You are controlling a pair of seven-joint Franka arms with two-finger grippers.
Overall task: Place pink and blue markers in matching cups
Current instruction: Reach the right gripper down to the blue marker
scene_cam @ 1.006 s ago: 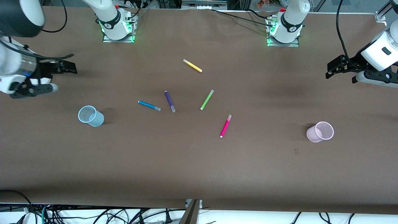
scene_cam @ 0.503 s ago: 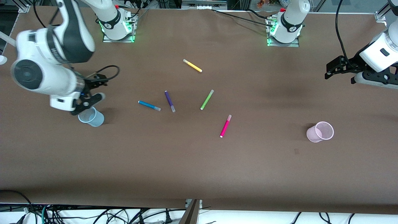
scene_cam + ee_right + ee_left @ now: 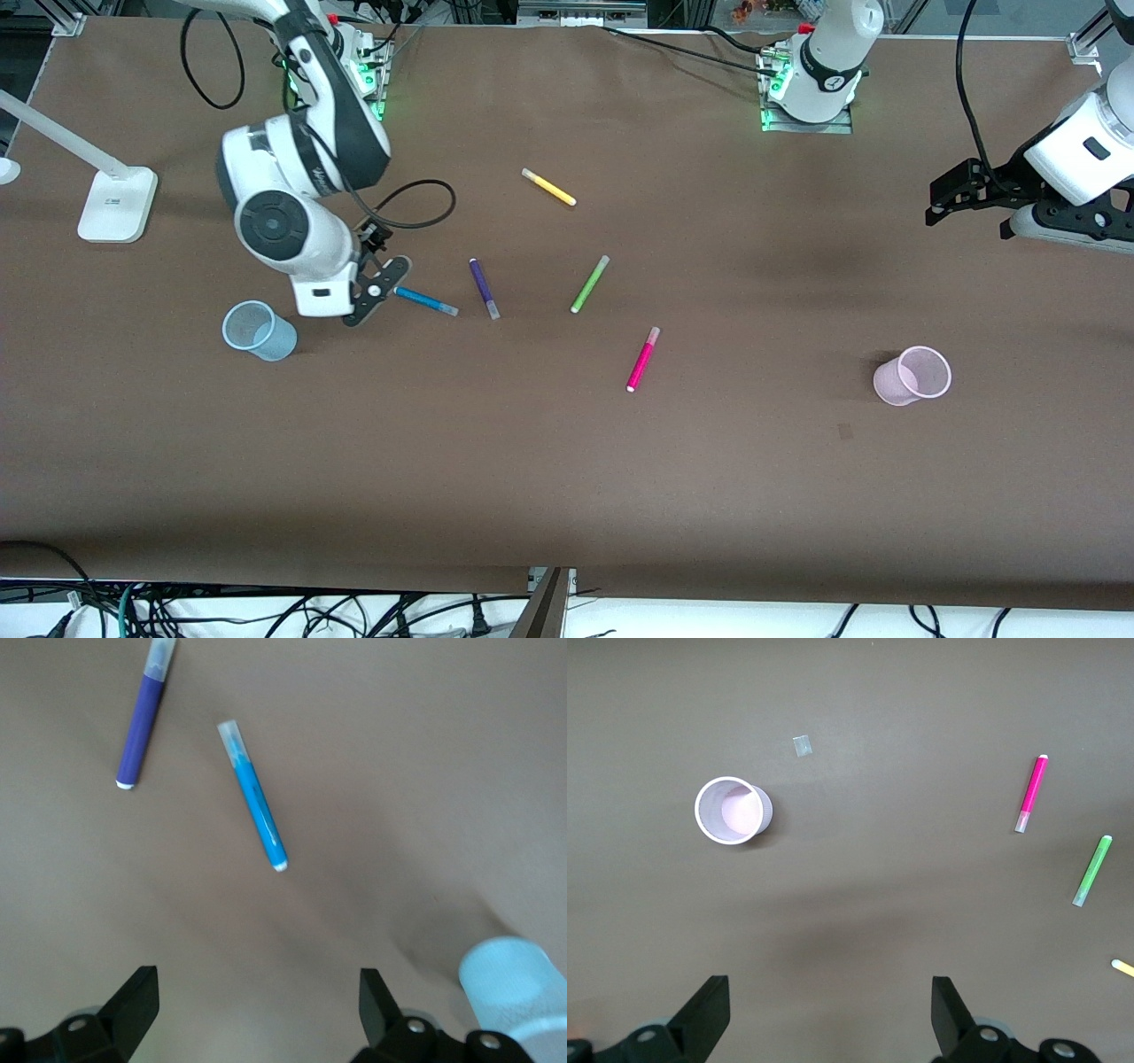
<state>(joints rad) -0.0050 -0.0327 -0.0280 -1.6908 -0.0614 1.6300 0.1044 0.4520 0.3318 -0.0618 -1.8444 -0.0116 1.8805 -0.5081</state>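
The right end effector (image 3: 376, 291) hangs well above the surface (image 3: 567, 478) with its fingers (image 3: 133, 997) spread apart and nothing between them, between the blue cup (image 3: 257, 330) and the blue marker (image 3: 426, 301). In the right wrist view the blue marker (image 3: 254, 797) lies flat on bare surface ahead of the open fingers, and the purple marker (image 3: 143, 718) lies close beside it, the two not touching. The blue cup (image 3: 518, 988) shows at the edge of that view, standing upright.

The purple marker (image 3: 484, 288) lies just beside the blue marker, toward the left arm's end. Next toward that end are the lime green marker (image 3: 589, 283) and the pink marker (image 3: 643, 359), which is nearer to the front camera. A yellow marker (image 3: 548, 187) lies farther from the camera than all of them.

The left end effector (image 3: 952, 195) waits in the air over the left arm's end of the surface, its fingers (image 3: 709, 1014) wide open and empty. The pink cup (image 3: 912, 376) stands upright, well apart from the pink marker. The left wrist view shows the pink cup (image 3: 733, 810), the pink marker (image 3: 1032, 793) and the lime green marker (image 3: 1091, 870).

A white lamp base (image 3: 115, 206) sits at the right arm's end.
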